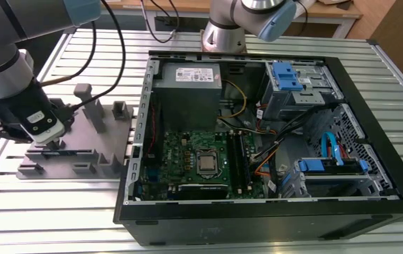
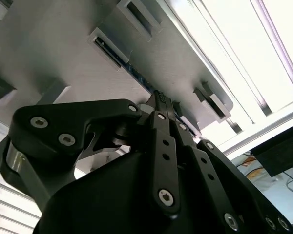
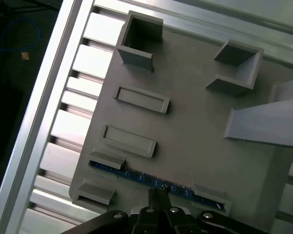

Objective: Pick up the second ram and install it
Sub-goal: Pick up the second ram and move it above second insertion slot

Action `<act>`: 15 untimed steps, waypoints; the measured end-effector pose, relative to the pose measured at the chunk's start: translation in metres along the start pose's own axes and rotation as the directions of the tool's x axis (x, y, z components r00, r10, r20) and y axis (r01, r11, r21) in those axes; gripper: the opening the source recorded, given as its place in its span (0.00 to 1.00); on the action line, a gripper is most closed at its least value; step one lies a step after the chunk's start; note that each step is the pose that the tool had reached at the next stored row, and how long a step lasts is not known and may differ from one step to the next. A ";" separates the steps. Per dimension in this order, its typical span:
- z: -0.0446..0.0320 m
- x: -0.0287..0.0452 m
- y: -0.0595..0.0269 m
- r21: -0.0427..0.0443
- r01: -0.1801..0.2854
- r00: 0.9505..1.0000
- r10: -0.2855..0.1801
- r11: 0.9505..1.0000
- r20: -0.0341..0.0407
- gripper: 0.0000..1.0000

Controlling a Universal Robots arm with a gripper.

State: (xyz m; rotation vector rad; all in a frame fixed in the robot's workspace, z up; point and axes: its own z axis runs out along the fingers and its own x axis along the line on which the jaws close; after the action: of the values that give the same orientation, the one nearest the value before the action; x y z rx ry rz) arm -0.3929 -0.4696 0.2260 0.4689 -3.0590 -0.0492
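1. While the second ram (image 3: 132, 174) is sitting in the fixture (image 3: 195, 131), 9 o'clock of the case (image 1: 258, 219), we are grasping it.
2. Gripper (image 3: 158, 194) jaws are clamping its edge.
3. We are judging it needs a straight lift.

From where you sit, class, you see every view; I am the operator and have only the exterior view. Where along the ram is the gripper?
Observer: In the first wrist view the gripper sits at about the middle of the second ram, right at its upper edge.
Operator: How does the stick rest?
Observer: It stands on its long edge on the grey fixture block, with each end in a small raised holder.
Operator: What lies beside it?
Observer: Two rectangular pockets run parallel to it, and no dark stick shows in either one.
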 end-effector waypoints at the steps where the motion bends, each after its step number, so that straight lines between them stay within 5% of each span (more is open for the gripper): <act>1: 0.0000 0.0000 0.0000 0.000 0.009 1.000 -0.009 1.000 0.000 0.11; 15: 0.0000 0.0000 0.0000 0.005 0.123 0.992 -0.123 0.992 -0.005 0.11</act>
State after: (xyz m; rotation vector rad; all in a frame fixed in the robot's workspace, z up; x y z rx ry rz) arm -0.3929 -0.4696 0.2260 0.6569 -3.0224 -0.0446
